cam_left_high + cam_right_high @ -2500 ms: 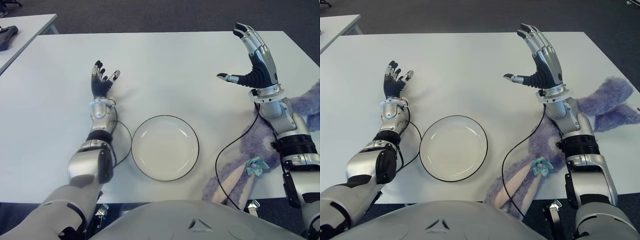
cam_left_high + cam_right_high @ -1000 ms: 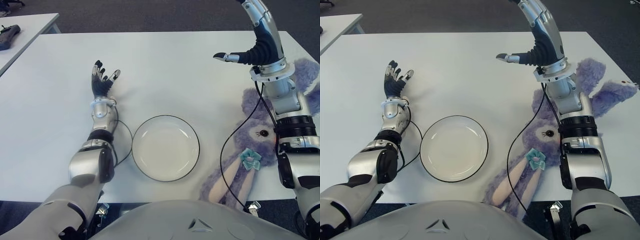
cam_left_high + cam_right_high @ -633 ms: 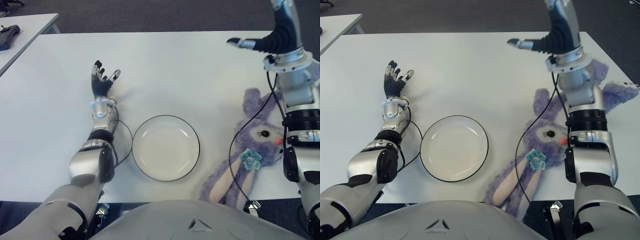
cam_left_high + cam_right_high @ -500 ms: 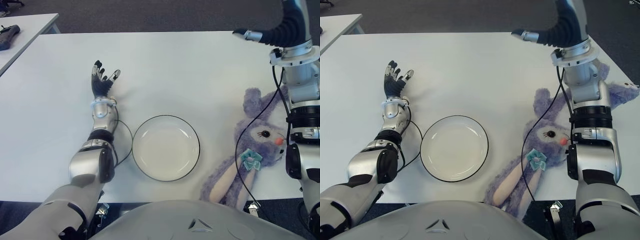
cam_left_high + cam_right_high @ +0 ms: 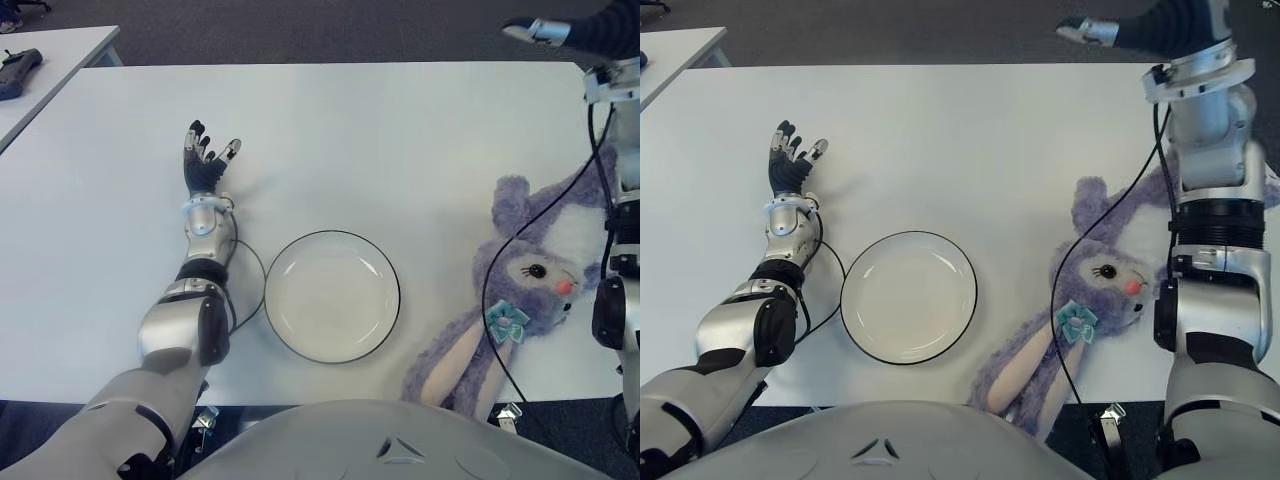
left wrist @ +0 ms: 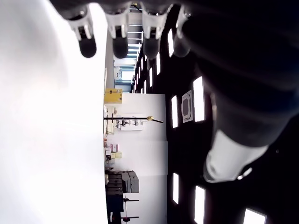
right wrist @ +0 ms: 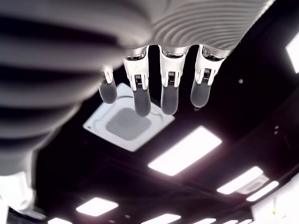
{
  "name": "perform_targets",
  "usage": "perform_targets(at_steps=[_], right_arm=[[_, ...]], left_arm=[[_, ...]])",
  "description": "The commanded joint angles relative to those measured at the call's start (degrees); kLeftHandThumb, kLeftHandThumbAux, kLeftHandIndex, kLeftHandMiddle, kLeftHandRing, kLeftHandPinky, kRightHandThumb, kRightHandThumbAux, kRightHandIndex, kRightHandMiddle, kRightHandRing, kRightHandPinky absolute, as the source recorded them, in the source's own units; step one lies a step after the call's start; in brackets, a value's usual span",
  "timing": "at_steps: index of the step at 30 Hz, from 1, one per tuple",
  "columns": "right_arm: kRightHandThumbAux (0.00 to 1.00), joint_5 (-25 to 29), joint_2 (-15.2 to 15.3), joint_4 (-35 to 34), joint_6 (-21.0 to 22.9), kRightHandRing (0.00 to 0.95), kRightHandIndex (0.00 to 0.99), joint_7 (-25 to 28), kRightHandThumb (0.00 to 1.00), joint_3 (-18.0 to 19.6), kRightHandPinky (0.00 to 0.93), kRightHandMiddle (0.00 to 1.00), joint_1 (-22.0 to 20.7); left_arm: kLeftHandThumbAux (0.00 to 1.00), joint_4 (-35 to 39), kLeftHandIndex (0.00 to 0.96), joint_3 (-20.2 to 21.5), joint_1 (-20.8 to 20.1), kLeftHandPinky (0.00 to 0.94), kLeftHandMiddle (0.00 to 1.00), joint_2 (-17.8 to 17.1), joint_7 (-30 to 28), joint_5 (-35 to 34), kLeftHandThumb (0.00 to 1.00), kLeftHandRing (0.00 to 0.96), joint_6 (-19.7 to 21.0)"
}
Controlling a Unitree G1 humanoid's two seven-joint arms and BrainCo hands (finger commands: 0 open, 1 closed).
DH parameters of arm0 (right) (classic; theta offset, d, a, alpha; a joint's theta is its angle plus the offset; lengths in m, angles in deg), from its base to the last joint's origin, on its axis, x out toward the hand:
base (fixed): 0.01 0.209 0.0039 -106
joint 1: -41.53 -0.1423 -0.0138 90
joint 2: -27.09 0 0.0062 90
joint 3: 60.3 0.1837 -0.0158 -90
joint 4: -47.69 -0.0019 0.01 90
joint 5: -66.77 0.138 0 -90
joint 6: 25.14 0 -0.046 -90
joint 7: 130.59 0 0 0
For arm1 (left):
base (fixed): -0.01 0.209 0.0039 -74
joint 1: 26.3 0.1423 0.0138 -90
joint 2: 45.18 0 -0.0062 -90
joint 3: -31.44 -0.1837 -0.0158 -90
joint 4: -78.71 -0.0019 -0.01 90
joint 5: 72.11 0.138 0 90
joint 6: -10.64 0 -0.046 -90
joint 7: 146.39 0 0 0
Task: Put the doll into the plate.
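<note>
- While the doll [image 5: 1085, 305], a fuzzy purple plush rabbit with long pale-lined ears, a pink nose and a teal bow, is lying on its back at the near right of the white table [image 5: 970, 140], its ears are hanging past the near edge.
- It is sitting well outside the plate [image 5: 908, 296], a round, smooth white dish with a thin dark rim, which is lying empty near the front edge with a strip of bare tabletop between the two.
- The right hand [image 5: 1140, 30] is hanging raised over the far right edge of the table, beyond the doll, its metal forearm crossing the plush body; a black cable is draping over the doll.
- The right wrist view is showing what the eye views cannot: four straight, relaxed fingers [image 7: 169, 91] pointing at ceiling lights, holding nothing.
- The left hand [image 5: 206, 160] is showing beyond the plate on its left, palm facing inward, fingers loosely spread and empty; the wide far half of the table is lying open.
</note>
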Motion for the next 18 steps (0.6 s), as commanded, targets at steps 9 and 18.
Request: perform_targets(at_steps=[9,18], right_arm=[[0.572,0.19,0.88,0.76,0.61,0.111,0.069,1.47,0.079,0.02,0.109,0.139,-1.33],[0.572,0.33,1.08,1.57,0.27,0.111,0.069,1.64,0.079,0.11,0.109,0.139,-1.73]], left_arm=[[0.766,-10.11,0.037,-0.73,11.81,0.04,0.01,6.41,1.89,1.05,0.082,0.0,7.0],[0.764,-10.11,0.028,-0.76,11.47,0.029,0.001,6.57,1.79,0.8,0.085,0.0,7.78]])
